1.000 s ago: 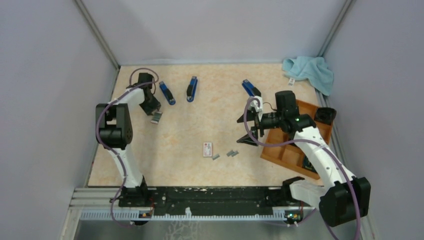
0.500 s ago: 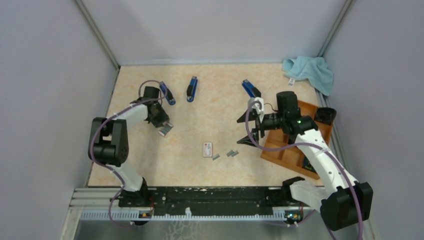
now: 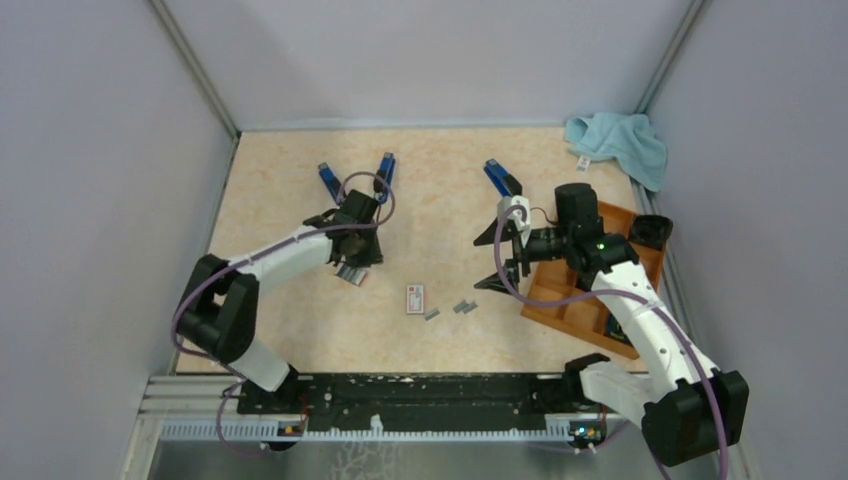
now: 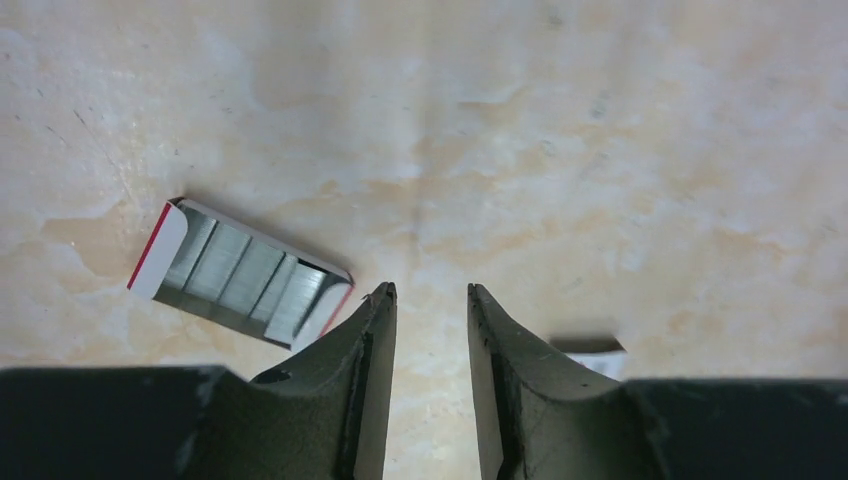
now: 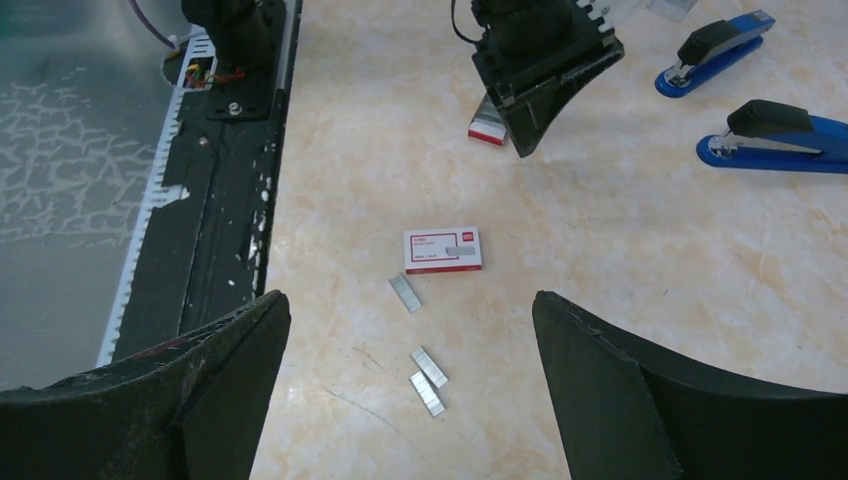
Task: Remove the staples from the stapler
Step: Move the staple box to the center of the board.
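From above, the staples [image 3: 464, 307] lie loose on the worktop [image 3: 440, 200], just right of a white box [image 3: 415, 298]. The left gripper [image 3: 354, 262] is well to their left and the right gripper [image 3: 497, 257] is near, on their far right.

At the left wrist, the jaws stand narrowly apart and empty, with an open staple tray [image 4: 240, 272] just to their left.

At the right wrist, the gripper is spread wide and holds nothing, and the strips lie below it, framed between its jaws.
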`<state>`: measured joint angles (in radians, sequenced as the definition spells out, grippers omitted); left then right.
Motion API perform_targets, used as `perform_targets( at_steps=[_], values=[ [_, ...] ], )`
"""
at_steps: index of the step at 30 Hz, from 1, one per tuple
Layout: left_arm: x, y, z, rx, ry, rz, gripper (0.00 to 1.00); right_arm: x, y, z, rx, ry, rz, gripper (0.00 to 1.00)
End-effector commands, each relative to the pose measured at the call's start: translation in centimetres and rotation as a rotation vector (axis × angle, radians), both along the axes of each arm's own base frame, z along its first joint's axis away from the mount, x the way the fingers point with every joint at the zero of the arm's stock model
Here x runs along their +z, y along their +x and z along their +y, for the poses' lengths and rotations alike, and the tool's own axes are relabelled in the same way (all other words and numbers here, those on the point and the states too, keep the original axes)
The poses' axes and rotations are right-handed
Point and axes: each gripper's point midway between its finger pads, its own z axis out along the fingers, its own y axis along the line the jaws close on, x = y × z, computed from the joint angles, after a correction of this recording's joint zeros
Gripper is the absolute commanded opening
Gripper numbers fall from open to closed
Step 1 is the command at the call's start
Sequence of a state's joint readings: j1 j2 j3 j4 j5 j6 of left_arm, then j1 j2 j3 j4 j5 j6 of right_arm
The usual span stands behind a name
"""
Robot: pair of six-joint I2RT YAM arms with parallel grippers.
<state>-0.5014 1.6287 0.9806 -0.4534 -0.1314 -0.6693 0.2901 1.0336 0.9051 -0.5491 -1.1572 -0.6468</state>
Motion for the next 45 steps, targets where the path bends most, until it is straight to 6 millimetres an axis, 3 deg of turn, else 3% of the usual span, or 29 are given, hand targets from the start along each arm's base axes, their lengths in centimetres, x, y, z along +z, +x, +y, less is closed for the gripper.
perform_targets(
  at_steps=[1, 4, 6, 9, 11, 14, 18, 27, 37, 45],
  values=[
    [6.0, 0.9, -0.1, -0.075, 0.005, -0.217, 0.41, 2.9, -0.8, 0.5, 0.057, 0.054, -0.089, 0.92],
    [8.1, 0.7, 0.3, -0.16, -0.016, -0.367, 0.46, 2.9, -0.8, 0.5, 0.062, 0.058, -0.088, 0.92],
    [7.7, 0.3, 2.0, -0.154, 0.033, -0.433, 0.48, 2.9, -0.9, 0.5, 0.063, 0.059, -0.089, 0.92],
    [6.6, -0.6, 5.2, -0.046, 0.062, -0.444, 0.72, 2.8, -0.9, 0.5, 0.065, 0.061, -0.084, 0.92],
    [6.7, -0.8, 6.2, -0.026, -0.019, -0.492, 0.81, 2.8, -0.9, 0.6, 0.069, 0.064, -0.081, 0.92],
    [6.4, -0.6, 8.4, 0.046, -0.15, -0.531, 0.84, 2.7, -0.9, 0.6, 0.069, 0.064, -0.073, 0.92],
    [5.1, -0.2, 10.2, 0.11, -0.2, -0.479, 0.83, 2.6, -0.8, 0.6, 0.069, 0.064, -0.069, 0.92],
    [1.8, 0.2, 8.9, 0.063, -0.318, -0.319, 0.61, 2.4, -0.7, 0.6, 0.067, 0.061, -0.069, 0.92],
    [1.1, 0.1, 8.9, 0.054, -0.314, -0.298, 0.56, 2.5, -0.8, 0.6, 0.067, 0.062, -0.069, 0.92],
    [0.7, 0.0, 8.0, 0.018, -0.352, -0.266, 0.47, 2.5, -0.9, 0.6, 0.07, 0.065, -0.071, 0.92]
  ],
)
